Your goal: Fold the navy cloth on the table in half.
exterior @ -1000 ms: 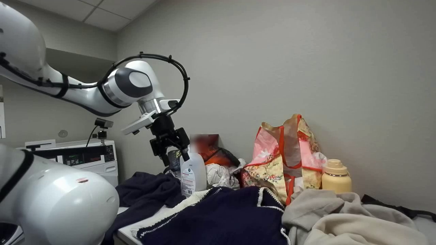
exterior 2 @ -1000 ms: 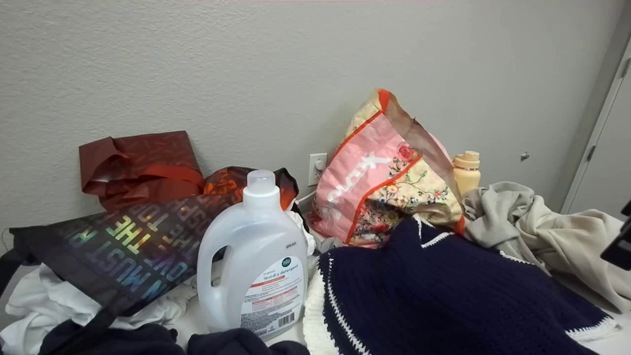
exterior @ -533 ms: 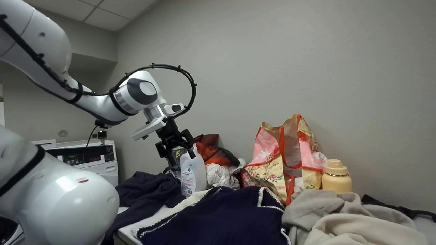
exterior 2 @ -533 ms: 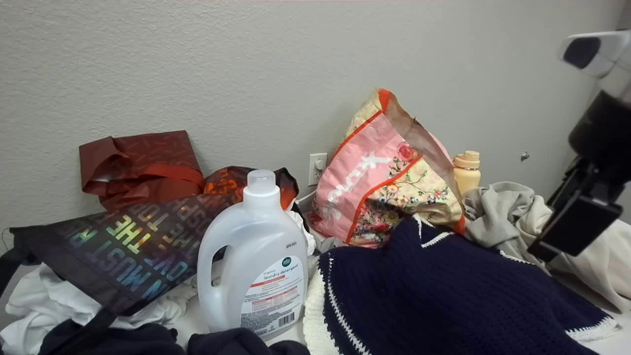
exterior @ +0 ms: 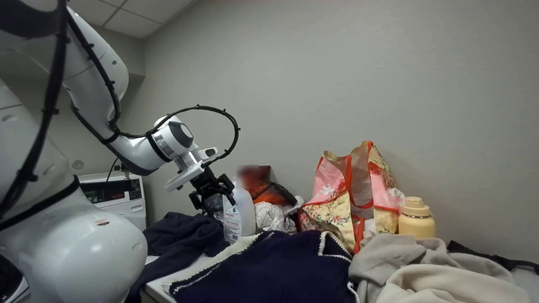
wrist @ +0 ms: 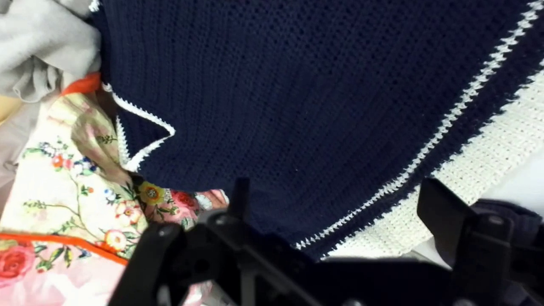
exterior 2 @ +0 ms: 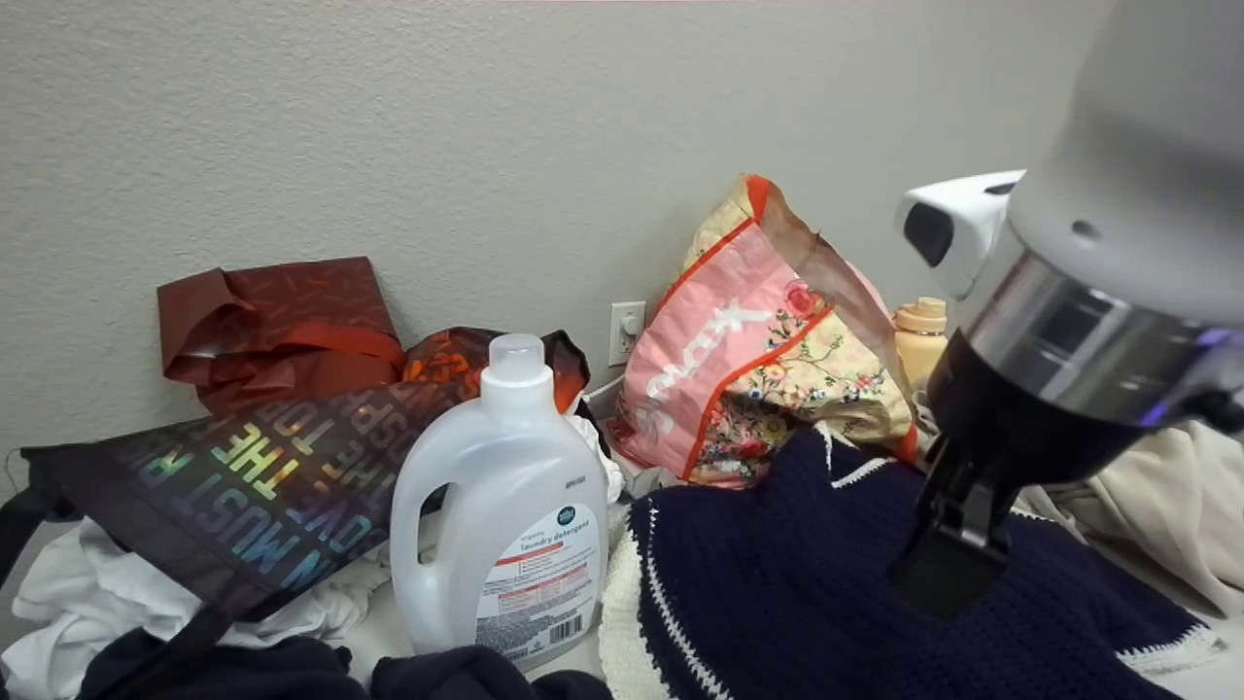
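navy cloth (wrist: 306, 102) lies below the gaping hand (wrist: 335, 185).

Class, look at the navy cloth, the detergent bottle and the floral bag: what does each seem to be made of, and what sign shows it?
Navy cloth: matt knitted or crocheted yarn, fibre uncertain; looped stitches show.
Detergent bottle: probably smooth, translucent plastic, with a moulded-looking handle.
Floral bag: perhaps plastic or coated fabric, with a slight sheen and crisp creases.

By the white table (exterior: 159, 288) are carried a navy knitted cloth (exterior: 273, 269) with white edging, an upright bottle of translucent plastic (exterior 2: 525, 486), a crumpled dark fabric (exterior: 185, 233) and rumpled cloths of beige colour (exterior: 446, 284).
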Controlling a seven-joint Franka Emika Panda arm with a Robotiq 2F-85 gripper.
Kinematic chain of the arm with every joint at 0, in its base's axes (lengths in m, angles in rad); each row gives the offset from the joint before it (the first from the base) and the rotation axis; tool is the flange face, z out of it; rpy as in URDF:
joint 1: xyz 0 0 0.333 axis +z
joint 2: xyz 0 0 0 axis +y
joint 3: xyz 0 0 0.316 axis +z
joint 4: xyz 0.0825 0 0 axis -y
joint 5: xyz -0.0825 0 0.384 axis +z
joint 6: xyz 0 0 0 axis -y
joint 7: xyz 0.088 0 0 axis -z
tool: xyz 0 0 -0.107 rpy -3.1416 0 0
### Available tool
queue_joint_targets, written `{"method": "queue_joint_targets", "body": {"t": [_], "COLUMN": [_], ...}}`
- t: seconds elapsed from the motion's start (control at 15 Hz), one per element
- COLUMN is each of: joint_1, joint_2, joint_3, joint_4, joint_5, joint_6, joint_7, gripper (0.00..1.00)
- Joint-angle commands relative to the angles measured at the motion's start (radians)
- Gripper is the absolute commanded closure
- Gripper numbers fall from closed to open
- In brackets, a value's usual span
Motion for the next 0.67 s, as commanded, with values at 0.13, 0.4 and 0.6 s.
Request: {"method": "queue_joint_targets", "body": {"t": [0.13,0.4,0.6], "joint_1": [-0.022,0.022,0.085], "joint_2": [0.208,0.364,0.49], "joint_3": [0.107,0.117,0.082], "joint_4": [0.08,0.131,0.178], "joint_5": [-0.245,-0.424,-0.528], "joint_6": [-0.001,-0.064,-0.147], "joint_7": [0.248,0.416,0.509], "gripper": [0.0,0.0,0.0]}}
